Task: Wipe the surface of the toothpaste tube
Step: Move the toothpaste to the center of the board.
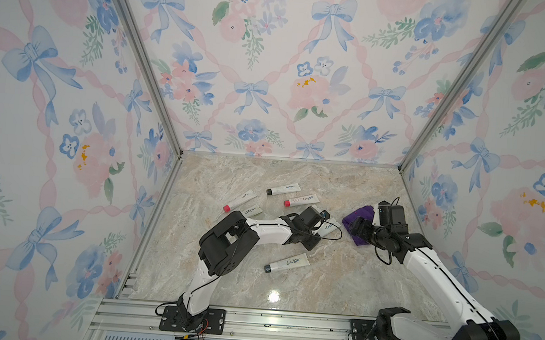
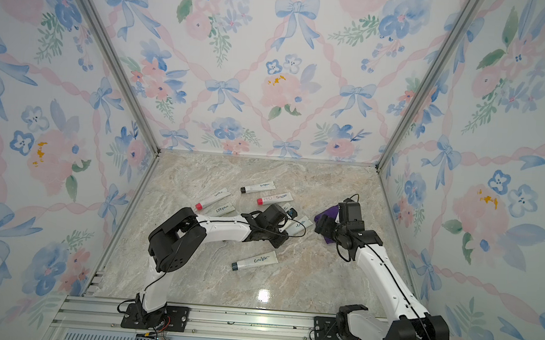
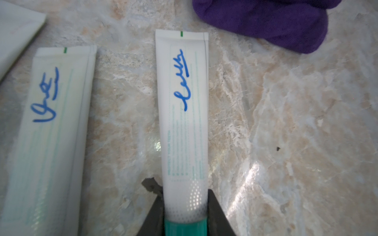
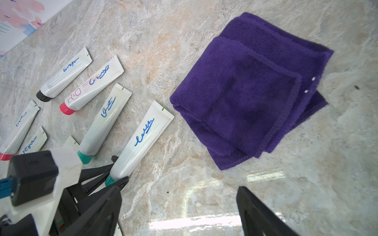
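A white toothpaste tube [image 3: 184, 122] with a teal cap and blue handwriting lies flat on the marble top. My left gripper [image 3: 185, 204] is shut on it just above the cap, one dark finger [image 3: 157, 210] pressed against each side. The right wrist view shows the same tube [image 4: 141, 139], and it appears in a top view [image 1: 331, 227] beside the left wrist. A folded purple cloth [image 4: 245, 92] lies just beyond the tube's flat end, not touching it. My right gripper [image 4: 183, 185] hovers open above bare marble close to the cloth, holding nothing.
A second teal-capped tube [image 3: 51, 132] lies parallel, close beside the held one. Several more tubes sit further back, among them a red-capped one [image 4: 92, 85] and a black-capped one [image 4: 65, 75]. One tube [image 1: 287, 263] lies alone nearer the front. Patterned walls enclose the table.
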`<move>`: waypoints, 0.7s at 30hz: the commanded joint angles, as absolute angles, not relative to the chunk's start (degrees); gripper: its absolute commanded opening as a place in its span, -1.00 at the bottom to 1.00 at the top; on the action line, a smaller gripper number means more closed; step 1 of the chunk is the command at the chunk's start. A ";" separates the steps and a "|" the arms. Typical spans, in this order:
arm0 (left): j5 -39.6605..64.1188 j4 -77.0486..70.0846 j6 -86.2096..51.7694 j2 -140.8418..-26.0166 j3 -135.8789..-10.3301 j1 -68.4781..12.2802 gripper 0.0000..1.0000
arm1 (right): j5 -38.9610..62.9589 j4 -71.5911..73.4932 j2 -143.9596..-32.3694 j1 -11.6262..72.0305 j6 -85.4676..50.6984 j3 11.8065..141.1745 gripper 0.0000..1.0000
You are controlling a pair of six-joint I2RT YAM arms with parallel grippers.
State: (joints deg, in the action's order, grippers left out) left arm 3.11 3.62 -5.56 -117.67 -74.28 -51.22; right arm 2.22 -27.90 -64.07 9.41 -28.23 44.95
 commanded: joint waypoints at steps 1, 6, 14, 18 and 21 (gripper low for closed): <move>5.36 3.88 -4.91 -115.80 -70.85 -51.33 -0.74 | 2.55 -29.82 -63.81 9.01 -27.91 45.44 0.78; 8.35 1.07 -4.73 -111.43 -64.81 -51.38 -0.74 | 2.65 -30.09 -63.76 9.18 -28.12 45.53 0.78; 10.03 -1.39 -5.37 -108.13 -58.29 -52.07 -0.71 | 2.55 -29.88 -65.71 11.19 -28.39 46.26 0.79; 9.53 -2.84 -5.69 -107.11 -56.47 -52.06 -0.68 | 2.48 -29.86 -67.78 11.95 -28.30 47.75 0.81; 9.38 -4.29 -5.97 -106.02 -55.39 -52.11 -0.67 | 2.30 -30.44 -71.46 11.32 -27.84 50.67 0.80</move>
